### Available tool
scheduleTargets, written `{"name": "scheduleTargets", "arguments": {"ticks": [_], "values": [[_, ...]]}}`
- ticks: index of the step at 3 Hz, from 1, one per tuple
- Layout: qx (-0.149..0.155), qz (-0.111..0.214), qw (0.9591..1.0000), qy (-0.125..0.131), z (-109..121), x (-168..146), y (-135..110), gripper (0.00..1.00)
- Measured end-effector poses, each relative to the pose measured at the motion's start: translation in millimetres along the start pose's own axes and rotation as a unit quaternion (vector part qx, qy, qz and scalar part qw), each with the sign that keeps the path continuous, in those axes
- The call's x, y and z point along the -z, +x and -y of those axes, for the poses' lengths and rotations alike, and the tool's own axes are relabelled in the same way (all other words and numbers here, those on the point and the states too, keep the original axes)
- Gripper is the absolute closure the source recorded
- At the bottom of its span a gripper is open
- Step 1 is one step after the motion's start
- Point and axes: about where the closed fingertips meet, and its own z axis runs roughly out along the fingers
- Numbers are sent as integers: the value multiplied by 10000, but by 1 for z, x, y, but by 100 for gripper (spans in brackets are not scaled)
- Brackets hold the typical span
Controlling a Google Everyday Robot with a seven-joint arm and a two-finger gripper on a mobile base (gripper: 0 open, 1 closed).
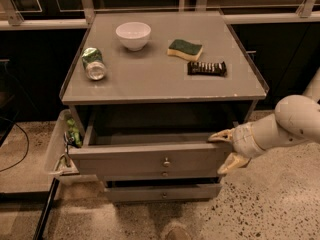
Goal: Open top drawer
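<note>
The top drawer is a wide grey drawer with a small round metal knob at its centre. It stands pulled out from under the grey table top, and its dark inside shows behind the front panel. My gripper is at the right end of the drawer front. Its pale fingers are spread, one at the panel's top edge and one near its lower right corner. The white arm comes in from the right.
On the table top are a white bowl, a green-and-yellow sponge, a dark snack bar and a can lying on its side. A side bin hangs at the left. Narrower drawers sit below.
</note>
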Motion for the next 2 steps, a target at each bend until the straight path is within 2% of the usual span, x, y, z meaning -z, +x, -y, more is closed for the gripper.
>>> {"name": "scheduleTargets", "arguments": {"ticks": [1,2], "values": [[-72,34,9997,-213,-10,-21,6,0],[-123,65,9993,-350,-18,-35,10,0]]}}
